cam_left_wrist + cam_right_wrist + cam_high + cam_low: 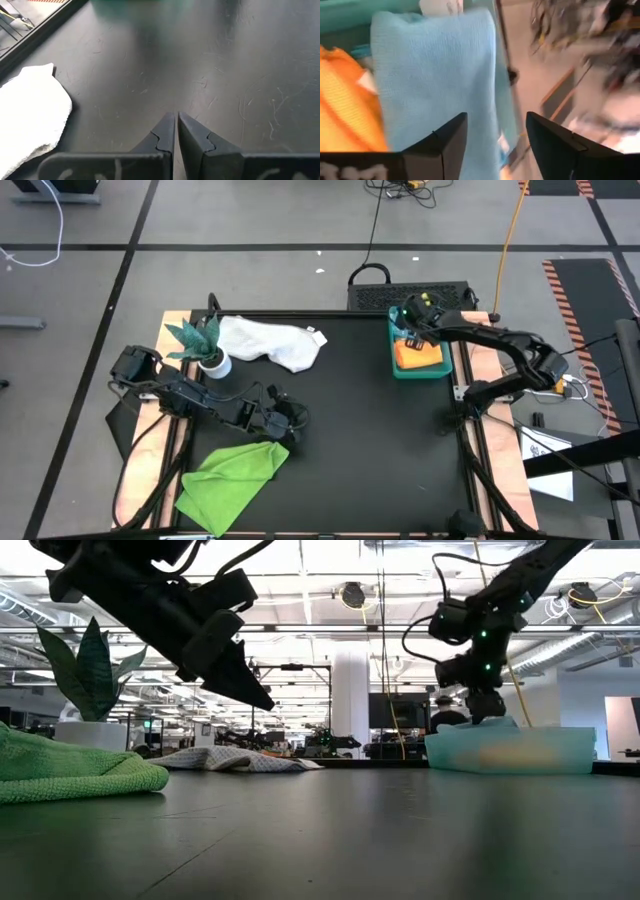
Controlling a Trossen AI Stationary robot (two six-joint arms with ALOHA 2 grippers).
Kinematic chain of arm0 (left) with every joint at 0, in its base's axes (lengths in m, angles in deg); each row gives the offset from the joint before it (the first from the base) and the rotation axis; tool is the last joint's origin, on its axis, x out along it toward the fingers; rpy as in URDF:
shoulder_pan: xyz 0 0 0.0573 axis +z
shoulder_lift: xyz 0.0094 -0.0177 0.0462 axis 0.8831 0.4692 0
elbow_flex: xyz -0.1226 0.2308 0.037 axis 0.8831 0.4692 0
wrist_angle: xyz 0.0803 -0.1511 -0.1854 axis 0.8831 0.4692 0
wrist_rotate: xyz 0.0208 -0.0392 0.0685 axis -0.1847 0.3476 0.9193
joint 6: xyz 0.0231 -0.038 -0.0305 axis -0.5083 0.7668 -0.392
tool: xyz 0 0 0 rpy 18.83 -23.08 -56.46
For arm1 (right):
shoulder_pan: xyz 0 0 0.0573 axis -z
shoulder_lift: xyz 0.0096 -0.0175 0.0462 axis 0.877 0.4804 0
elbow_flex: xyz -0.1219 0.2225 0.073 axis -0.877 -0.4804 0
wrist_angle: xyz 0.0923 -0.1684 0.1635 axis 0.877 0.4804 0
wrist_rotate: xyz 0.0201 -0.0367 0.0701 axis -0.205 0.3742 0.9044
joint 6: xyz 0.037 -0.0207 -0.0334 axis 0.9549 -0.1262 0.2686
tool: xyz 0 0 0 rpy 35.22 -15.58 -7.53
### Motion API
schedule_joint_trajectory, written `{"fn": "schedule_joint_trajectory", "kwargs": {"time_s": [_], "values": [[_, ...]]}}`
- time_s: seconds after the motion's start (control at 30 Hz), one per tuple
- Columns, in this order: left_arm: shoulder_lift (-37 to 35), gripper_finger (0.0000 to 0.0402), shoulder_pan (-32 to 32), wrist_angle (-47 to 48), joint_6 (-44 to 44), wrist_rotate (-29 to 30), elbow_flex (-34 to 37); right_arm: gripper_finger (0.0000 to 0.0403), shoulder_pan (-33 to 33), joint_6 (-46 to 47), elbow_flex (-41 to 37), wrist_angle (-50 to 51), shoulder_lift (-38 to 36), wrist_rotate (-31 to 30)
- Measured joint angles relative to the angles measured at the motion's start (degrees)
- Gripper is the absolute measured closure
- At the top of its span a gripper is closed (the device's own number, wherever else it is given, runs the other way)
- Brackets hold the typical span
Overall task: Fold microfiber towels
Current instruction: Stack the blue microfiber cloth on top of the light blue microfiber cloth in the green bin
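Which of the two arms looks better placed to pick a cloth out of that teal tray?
Probably the right. The right gripper hangs open over the teal tray, right above the pale blue towel. The left gripper is shut, over bare table by the lime green towel.

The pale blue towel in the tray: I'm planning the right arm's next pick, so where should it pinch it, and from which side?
Probably from above, at the pale blue towel's raised fold just inside the teal tray's wall. That fold stands clear of the orange towel beside it, so the open right gripper, hovering just over it, could close on blue alone.
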Motion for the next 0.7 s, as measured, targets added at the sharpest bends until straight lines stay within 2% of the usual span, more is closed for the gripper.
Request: {"fn": "schedule_joint_trajectory", "kwargs": {"time_s": [0.13,0.23,0.3,0.4,0.47,0.63,0.7], "values": [[0.0,0.0376,0.0,0.0,0.02,-0.09,0.0,0.0248,0.64,16.86,2.84,8.23,0.0,-0.19],[0.0,0.0376,0.0,0.0,0.02,-0.13,0.0,0.029,1.2,29.52,5.21,12.5,-0.04,-0.15],[0.0,0.0376,0.0,-0.02,0.02,-0.13,0.0,0.0322,1.89,34.21,5.53,13.5,-0.07,0.03],[0.0,0.0376,0.0,-0.02,0.02,-0.13,0.0,0.0374,4.26,37.28,5.49,14.28,0.95,2.33],[0.0,0.0376,0.0,-0.02,0.04,-0.13,0.0,0.0395,6.23,38.2,5.41,13.36,2.31,4.17],[0.0,0.0376,-0.13,-0.02,0.44,-2.34,0.0,0.0392,8.65,38.11,3.34,3.36,7.58,4.53],[0.0,0.0376,-0.42,-0.03,1.0,-3.02,0.0,0.0398,8.42,34.8,2.17,-2.64,9.34,6.57]]}}
